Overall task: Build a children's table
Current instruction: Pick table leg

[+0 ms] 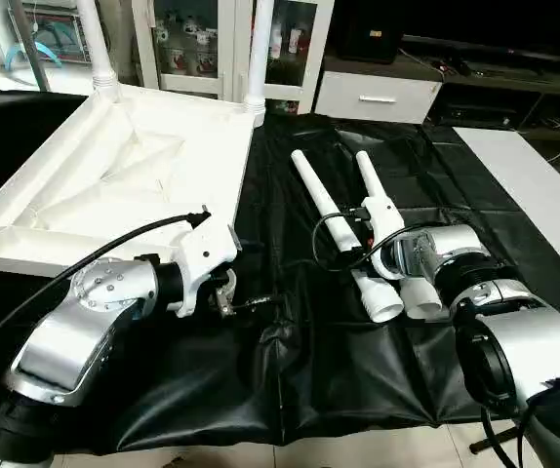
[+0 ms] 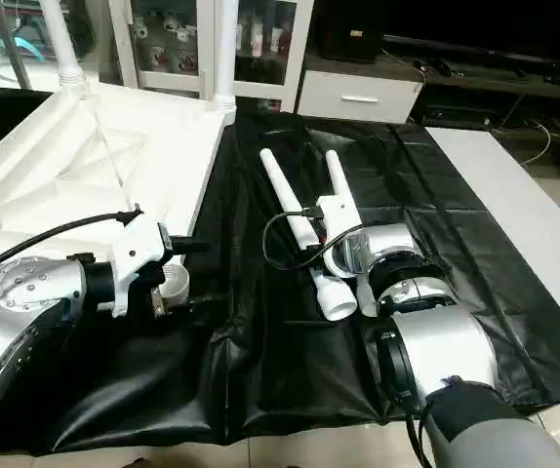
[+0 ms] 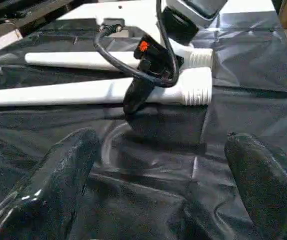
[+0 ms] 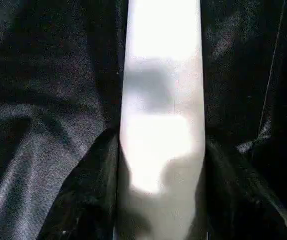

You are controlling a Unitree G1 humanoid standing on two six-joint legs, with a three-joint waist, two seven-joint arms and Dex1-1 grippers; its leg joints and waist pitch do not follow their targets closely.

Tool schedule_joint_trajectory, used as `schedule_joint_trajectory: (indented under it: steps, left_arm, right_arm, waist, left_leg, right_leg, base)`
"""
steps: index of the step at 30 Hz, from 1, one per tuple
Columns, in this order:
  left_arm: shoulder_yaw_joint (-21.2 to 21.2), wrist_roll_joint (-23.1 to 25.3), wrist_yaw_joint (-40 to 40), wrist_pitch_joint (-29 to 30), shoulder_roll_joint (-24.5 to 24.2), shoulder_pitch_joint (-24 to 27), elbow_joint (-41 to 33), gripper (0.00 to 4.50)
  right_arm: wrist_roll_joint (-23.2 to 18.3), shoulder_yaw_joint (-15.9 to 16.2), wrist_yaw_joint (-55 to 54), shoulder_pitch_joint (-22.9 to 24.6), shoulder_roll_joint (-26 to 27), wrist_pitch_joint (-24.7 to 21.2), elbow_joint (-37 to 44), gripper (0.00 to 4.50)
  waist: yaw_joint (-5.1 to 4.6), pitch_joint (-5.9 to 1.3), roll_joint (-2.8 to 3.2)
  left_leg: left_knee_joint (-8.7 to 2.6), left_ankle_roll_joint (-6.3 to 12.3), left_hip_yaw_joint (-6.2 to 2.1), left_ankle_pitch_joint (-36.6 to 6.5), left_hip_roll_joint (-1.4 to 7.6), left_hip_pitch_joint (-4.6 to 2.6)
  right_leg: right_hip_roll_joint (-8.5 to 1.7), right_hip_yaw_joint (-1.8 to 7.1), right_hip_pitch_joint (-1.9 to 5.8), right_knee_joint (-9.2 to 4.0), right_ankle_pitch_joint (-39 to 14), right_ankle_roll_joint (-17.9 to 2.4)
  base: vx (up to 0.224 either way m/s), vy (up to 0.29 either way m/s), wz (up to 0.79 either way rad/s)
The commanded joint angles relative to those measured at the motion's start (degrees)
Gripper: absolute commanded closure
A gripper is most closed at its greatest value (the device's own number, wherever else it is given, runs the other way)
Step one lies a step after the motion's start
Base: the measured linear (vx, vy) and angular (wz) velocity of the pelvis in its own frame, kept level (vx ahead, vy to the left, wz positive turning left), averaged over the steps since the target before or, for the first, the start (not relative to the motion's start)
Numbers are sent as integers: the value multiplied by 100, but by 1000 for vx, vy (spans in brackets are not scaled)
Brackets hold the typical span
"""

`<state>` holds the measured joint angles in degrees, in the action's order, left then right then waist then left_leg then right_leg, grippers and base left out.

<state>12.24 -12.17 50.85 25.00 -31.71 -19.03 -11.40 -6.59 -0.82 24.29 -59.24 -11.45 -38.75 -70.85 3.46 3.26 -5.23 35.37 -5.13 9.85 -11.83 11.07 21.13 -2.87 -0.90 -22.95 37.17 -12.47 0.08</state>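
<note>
I am holding my left gripper (image 3: 158, 195) wide open and empty over the black cloth (image 1: 290, 370), with the upturned tabletop (image 1: 114, 166) just beyond and beside it. Two legs (image 1: 259, 49) are already standing in the sockets on the tabletop's far side.

Ahead of that open gripper, across the cloth, two loose legs are lying side by side. The farther leg (image 1: 343, 234) is untouched. My right gripper (image 4: 158, 165) is sitting over the nearer leg (image 1: 382, 219), its black fingers (image 4: 91, 190) flanking the white shaft on either side and pressing close against it. I judge this to be a grasp in the making, not yet a settled hold.

To do this well, I am keeping the leg centred between the fingers and closing squarely on the round shaft so it cannot roll out. I would also lift straight up, clear of the neighbouring leg just beside it, before carrying it toward an empty socket.
</note>
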Motion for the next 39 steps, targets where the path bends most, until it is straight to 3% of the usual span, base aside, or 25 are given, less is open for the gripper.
schedule_joint_trajectory:
  steps: [1,8,10,11,12,13,14,16,17,18,19,20,21,22,23,24,25,29,30,31,34,37,39]
  left_arm:
    - [-9,36,-148,27,126,-141,64,0]
    - [-312,3,-667,120,408,-303,300,0]
    - [-683,-160,-1066,229,675,-460,461,0]
    - [-683,-160,-1066,229,675,-460,461,0]
    - [-970,-363,-1330,360,895,-601,538,0]
    - [-1398,-711,-1756,638,1238,-818,600,0]
    - [-1398,-711,-1756,638,1238,-818,600,0]
    - [-1593,-1093,-1817,949,1416,-889,549,0]
    - [-1745,-1376,-1934,1228,1590,-949,561,0]
    - [-1830,-1637,-1965,1404,1741,-1009,577,0]
    - [-1855,-1714,-1982,1444,1791,-1032,585,0]
    - [-1908,-1875,-2018,1527,1896,-1080,602,0]
    - [-1979,-2139,-2051,1637,2045,-1175,632,0]
    - [-2026,-2280,-2067,1700,2137,-1235,641,0]
    - [-2026,-2280,-2067,1700,2137,-1235,641,0]
    - [-2090,-2432,-2105,1746,2240,-1342,678,0]
    - [-2247,-2661,-2150,1846,2438,-1576,731,0]
    - [-2368,-2874,-2174,1974,2540,-1813,787,0]
    - [-2402,-2939,-2191,2007,2560,-1862,804,0]
    - [-2412,-2965,-2196,2036,2563,-1874,802,0]
    - [-2533,-3308,-2290,2281,2644,-1981,795,0]
    - [-2629,-3565,-2389,2462,2722,-2087,808,0]
    - [-2673,-3640,-2431,2513,2757,-2135,814,0]
  right_arm:
    - [-96,-139,35,10,-45,-112,74,266]
    - [-319,-366,231,4,-126,-144,286,268]
    - [-658,-653,556,-38,-207,-312,666,268]
    - [-658,-653,556,-38,-207,-312,666,268]
    - [-961,-867,820,-9,-277,-552,1080,268]
    - [-1510,-1198,1192,191,-367,-1024,1999,268]
    - [-1510,-1198,1192,191,-367,-1024,1999,268]
    - [-1949,-1359,1464,496,-405,-1378,2833,268]
    - [-2258,-1363,1796,815,-468,-1489,3480,268]
    - [-2654,-1373,2240,1181,-549,-1611,4139,268]
    - [-2779,-1377,2379,1292,-579,-1652,4318,268]
    - [-3041,-1385,2671,1527,-644,-1740,4695,268]
    - [-3388,-1414,3050,1816,-743,-1886,5103,269]
    - [-3575,-1450,3245,1971,-793,-1993,5307,269]
    - [-3575,-1450,3245,1971,-793,-1993,5307,269]
    - [-3793,-1515,3423,2089,-837,-2147,5462,269]
    - [-4032,-1589,3597,2239,-891,-2455,5765,269]
    - [-4227,-1663,3607,2338,-855,-2681,6101,269]
    - [-4264,-1689,3577,2345,-828,-2714,6164,269]
    - [-4295,-1693,3556,2367,-824,-2724,6211,269]
    - [-4558,-1700,3420,2581,-817,-2776,6590,269]
    - [-4711,-1743,3350,2716,-833,-2874,6786,269]
    - [-4736,-1765,3305,2741,-817,-2934,6870,269]
  waist:
    - [2,-348,140]
    - [3,-358,104]
    - [2,-370,65]
    - [25,-388,80]
    - [15,-371,59]
    - [26,-391,44]
    - [83,-425,84]
    - [112,-408,85]
    - [117,-400,63]
    - [183,-385,64]
    - [196,-375,21]
    - [292,-378,23]
    - [281,-370,-15]
    - [323,-381,-22]
    - [323,-375,-38]
    - [325,-351,-80]
    - [327,-351,-80]
    - [309,-309,-67]
    - [287,-297,-77]
    - [287,-301,-82]
    - [307,-322,-37]
    - [326,-337,-60]
    - [316,-308,-81]
  left_leg:
    - [-429,-223,20,-278,176,-99]
    - [-421,-115,14,-173,175,-75]
    - [-413,-63,18,-103,178,-79]
    - [-400,-4,17,-24,181,-92]
    - [-411,22,27,26,171,-83]
    - [-397,38,26,74,170,-86]
    - [-370,92,15,208,190,-130]
    - [-379,161,11,283,158,-103]
    - [-384,174,16,234,162,-100]
    - [-385,167,25,135,180,-118]
    - [-399,160,34,110,163,-103]
    - [-388,210,37,54,193,-141]
    - [-390,234,34,49,190,-115]
    - [-394,252,32,0,199,-141]
    - [-400,254,28,13,188,-119]
    - [-420,195,26,-173,184,-115]
    - [-417,162,25,-240,190,-126]
    - [-452,-45,-8,-581,187,-123]
    - [-473,-154,-30,-759,184,-96]
    - [-470,-178,-34,-774,185,-101]
    - [-461,-223,-38,-589,186,-106]
    - [-445,-174,-35,-361,173,-95]
    - [-455,-164,-29,-358,165,-78]
  right_leg:
    - [-384,174,261,-299,441,-1458]
    - [-395,179,292,-295,525,-1481]
    - [-389,175,294,-295,607,-1504]
    - [-398,183,307,-282,749,-1521]
    - [-375,180,307,-291,821,-1540]
    - [-362,185,339,-274,980,-1557]
    - [-380,185,334,-257,1365,-1581]
    - [-364,171,331,-256,1433,-1601]
    - [-364,174,330,-271,1385,-1596]
    - [-385,182,315,-294,1240,-1600]
    - [-370,184,345,-307,1170,-1573]
    - [-404,193,343,-317,1146,-1569]
    - [-397,190,338,-313,1102,-1577]
    - [-405,177,317,-330,925,-1581]
    - [-405,173,331,-333,858,-1582]
    - [-420,165,314,-380,340,-1542]
    - [-433,167,303,-397,154,-1518]
    - [-446,160,271,-480,-618,-1265]
    - [-464,160,271,-528,-1135,-1062]
    - [-469,160,263,-538,-1229,-1010]
    - [-448,160,241,-517,-938,-957]
    - [-429,148,259,-471,-417,-1091]
    - [-424,147,257,-479,-459,-1095]
  base:
    - [0,0,0]
    - [0,0,0]
    - [0,0,0]
    - [0,0,0]
    - [0,0,0]
    - [0,0,0]
    - [0,0,0]
    - [0,0,0]
    - [0,0,0]
    - [0,0,0]
    - [0,0,0]
    - [0,0,0]
    - [0,0,0]
    - [0,0,0]
    - [0,0,0]
    - [0,0,0]
    - [0,0,0]
    - [0,0,0]
    - [0,0,0]
    - [0,0,0]
    - [0,0,0]
    - [0,0,0]
    - [0,0,0]
